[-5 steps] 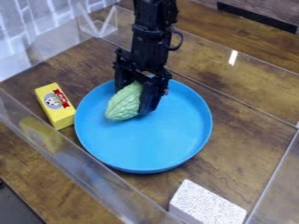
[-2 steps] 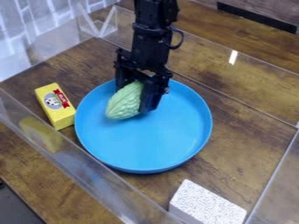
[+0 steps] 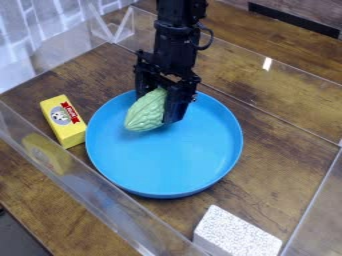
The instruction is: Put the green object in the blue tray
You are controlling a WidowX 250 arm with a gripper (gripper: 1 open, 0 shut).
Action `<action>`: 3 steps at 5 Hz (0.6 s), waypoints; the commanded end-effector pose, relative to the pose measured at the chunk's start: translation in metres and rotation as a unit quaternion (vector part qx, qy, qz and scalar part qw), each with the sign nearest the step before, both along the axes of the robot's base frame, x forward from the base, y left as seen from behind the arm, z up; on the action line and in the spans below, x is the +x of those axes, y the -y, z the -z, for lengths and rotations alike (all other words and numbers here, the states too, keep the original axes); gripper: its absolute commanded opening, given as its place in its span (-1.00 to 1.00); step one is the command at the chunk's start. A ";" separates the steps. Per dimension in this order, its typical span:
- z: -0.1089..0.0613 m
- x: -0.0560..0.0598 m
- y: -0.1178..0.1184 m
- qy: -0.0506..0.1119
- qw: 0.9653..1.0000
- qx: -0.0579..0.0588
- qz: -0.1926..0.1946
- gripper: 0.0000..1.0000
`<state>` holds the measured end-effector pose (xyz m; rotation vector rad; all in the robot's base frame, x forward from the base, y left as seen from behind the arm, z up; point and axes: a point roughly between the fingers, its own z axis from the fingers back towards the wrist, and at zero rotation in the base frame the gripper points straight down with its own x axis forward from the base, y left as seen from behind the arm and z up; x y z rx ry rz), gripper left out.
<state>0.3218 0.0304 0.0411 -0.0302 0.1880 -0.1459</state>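
Moved since the earlier frame: one green gourd-like toy, shifted slightly toward the upper right, together with my pincer. Unmoved: the rest.

Item, pincer: black, reaching down from the top centre, fingers closed on the toy's upper end — pinching it, as I judge, though my own dark parts hide some of the contact.

Item, the toy: pale green, elongated, bumpy; left of centre in the upper half of the frame, slanting, its lower end over the round blue dish. Whether it touches the dish floor, I cannot tell.

Item, yellow box: left side, beside the dish rim. Item, white block: lower right.

Progress: grasp made and toy brought over the dish's upper left part, by my reckoning. Remaining: lower if needed, settle it well inside the rim, spread the fingers, withdraw — nearly finished.
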 end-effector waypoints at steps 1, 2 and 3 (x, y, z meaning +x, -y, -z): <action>-0.015 0.010 0.004 0.035 0.999 -0.006 0.003 1.00; -0.014 0.009 0.005 0.036 0.999 -0.016 0.001 1.00; -0.014 0.008 0.006 0.038 0.999 -0.024 -0.002 1.00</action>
